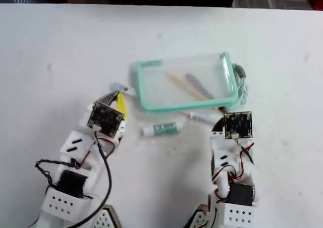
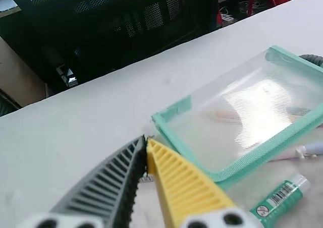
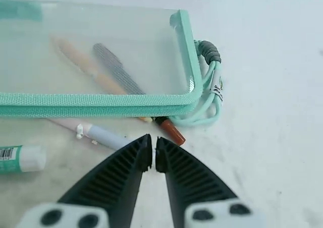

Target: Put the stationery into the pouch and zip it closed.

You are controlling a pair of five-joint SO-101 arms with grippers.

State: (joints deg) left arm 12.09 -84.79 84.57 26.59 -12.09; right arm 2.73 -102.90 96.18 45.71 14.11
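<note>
A clear pouch (image 1: 154,89) with a teal rim lies flat in the middle of the bench (image 1: 60,51). A cord (image 3: 208,50) is attached at its right end. Two slim things are seen through its clear face, a beige item (image 3: 83,64) and a grey item (image 3: 118,72), lying side by side at a slant towards the right half.

A glue stick (image 1: 159,129) lies outside, just near of the pouch's long near edge and slightly apart from it. A pen (image 1: 199,117) is found to the right of it, close along that same edge. A brown tip (image 3: 170,131) pokes out from under the near-right corner (what it belongs to cannot be told).

The left end effector (image 2: 146,143) is placed just beside the pouch's near-left corner; its grey and yellow fingers are brought together at the tips, with nothing held. The right end effector (image 3: 153,150) is positioned near the near-right corner, just near of the pen and the brown tip; its black fingers are drawn in to a very narrow slit, and nothing is gripped between them.
</note>
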